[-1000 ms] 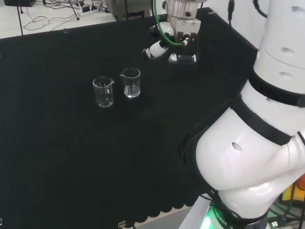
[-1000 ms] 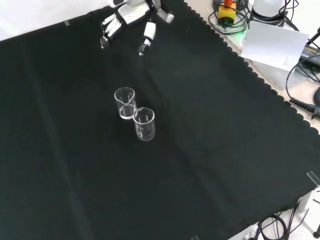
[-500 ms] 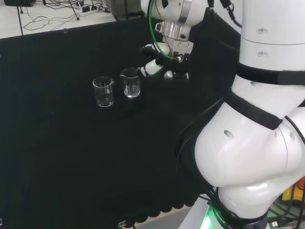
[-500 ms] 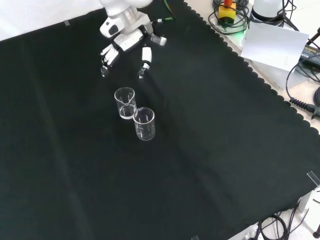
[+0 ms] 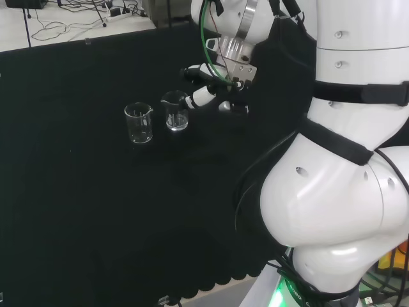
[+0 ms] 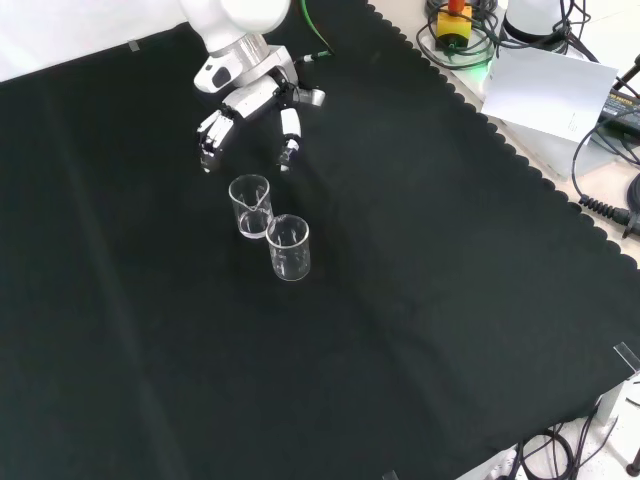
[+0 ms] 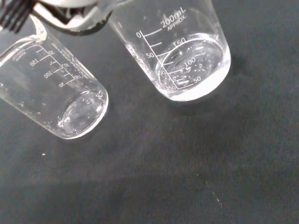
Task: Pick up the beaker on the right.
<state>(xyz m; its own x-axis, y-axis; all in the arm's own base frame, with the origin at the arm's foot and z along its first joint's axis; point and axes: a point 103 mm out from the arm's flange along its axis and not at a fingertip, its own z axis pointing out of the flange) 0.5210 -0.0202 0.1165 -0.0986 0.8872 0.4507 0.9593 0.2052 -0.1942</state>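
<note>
clear glass beakers (image 6: 251,205) (image 6: 288,247), black cloth (image 6: 420,300), hand (image 6: 250,100) splayed

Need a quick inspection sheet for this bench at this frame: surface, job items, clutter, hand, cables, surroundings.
Surface: black cloth covers the bench, scalloped edge, lies flat.
Job's things: two clear glass beakers, upright, the left looks empty, the right holds a little clear liquid. In the head view the right beaker stands beside the left beaker; whether they touch, cannot tell.
Clutter: nothing seen on the cloth.
Hand: hand is open, fingers spread, next to the right beaker and holding nothing.
Cables: green cable runs along the arm; black cables lie off the cloth's edge.
Surroundings: white sheet and small gear beyond the cloth.
</note>
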